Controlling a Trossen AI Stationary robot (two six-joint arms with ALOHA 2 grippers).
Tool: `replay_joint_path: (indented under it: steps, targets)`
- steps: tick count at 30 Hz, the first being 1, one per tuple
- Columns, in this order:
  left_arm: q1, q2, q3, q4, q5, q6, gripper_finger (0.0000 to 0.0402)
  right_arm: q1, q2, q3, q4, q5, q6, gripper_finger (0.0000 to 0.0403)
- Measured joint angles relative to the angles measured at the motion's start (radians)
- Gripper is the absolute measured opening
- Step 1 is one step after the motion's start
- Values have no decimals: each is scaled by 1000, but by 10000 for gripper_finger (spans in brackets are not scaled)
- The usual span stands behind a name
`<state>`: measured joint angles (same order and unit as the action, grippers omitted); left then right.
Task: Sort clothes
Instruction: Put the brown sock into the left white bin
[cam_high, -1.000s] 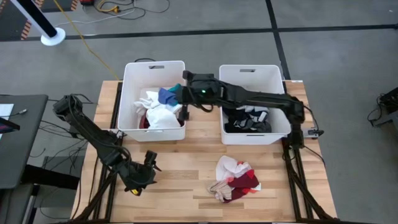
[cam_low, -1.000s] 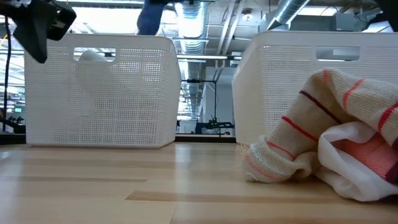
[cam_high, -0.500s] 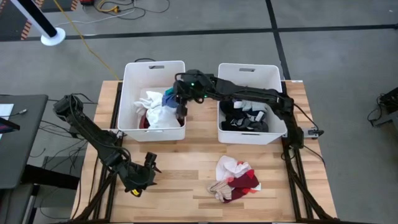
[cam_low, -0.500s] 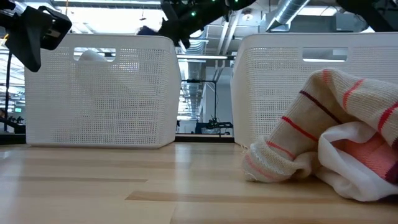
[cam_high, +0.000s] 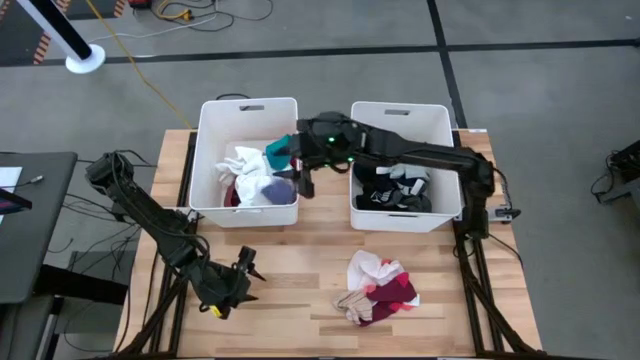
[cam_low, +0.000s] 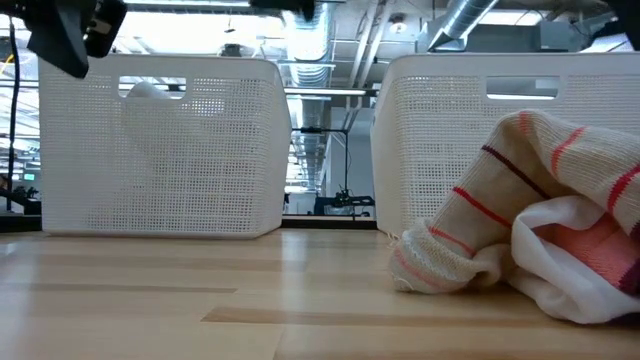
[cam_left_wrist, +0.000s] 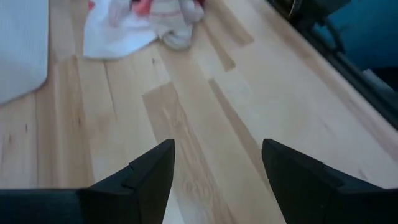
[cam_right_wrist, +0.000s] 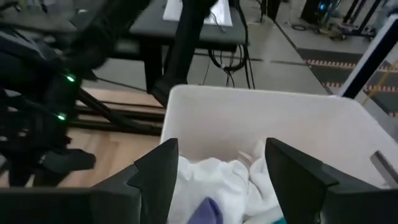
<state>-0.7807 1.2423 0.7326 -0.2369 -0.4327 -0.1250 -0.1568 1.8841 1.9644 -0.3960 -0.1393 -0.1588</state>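
- Left gripper (cam_high: 243, 270): low over the front-left part of the wooden counter (cam_high: 300, 290), fingers spread wide, nothing between them. Left wrist view shows bare planks under the two dark fingers (cam_left_wrist: 149, 171), with the loose clothes pile farther off.
- Left bin (cam_high: 212, 150): white plastic, at the back of the counter. Inside: white garments (cam_high: 250, 178), a teal piece (cam_high: 278, 150) by the right wall, a purple-blue piece (cam_high: 280, 187) near the front right corner, and a bit of red low at the left.
- Right gripper (cam_high: 302, 180): the right arm reaches across from the right side, and the gripper hangs over the left bin's front right corner. Fingers stand wide apart and empty. Right wrist view looks between the fingers (cam_right_wrist: 158, 165) into the bin, at white fabric and a purple-blue scrap (cam_right_wrist: 205, 211) below.
- Right bin (cam_high: 440, 125): white, beside the left bin with a gap of counter between. Holds dark clothes (cam_high: 385, 200) with some white and grey mixed in.
- Clothes pile (cam_high: 378, 288): lies loose on the counter in front of the right bin, clear of both grippers. White, red, pink and a cream striped knit; the low view shows the striped knit (cam_low: 520, 200) close up at the right.
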Motion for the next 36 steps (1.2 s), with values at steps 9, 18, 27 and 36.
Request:
replay_joint_path:
  steps: [9,18,27,36]
  targets:
    - [44,2,0,150,-2,80,235,108,-148,0,-178,10,9,254]
    - [94,2,0,266,3,171,235,340,-215,0,-534,9,44,254]
    - [147,3,0,374,92,234,235,558,-180,-21,-706,11,292,254]
    - [169,113,1,478,126,321,235,704,-160,-155,-716,129,533,254]
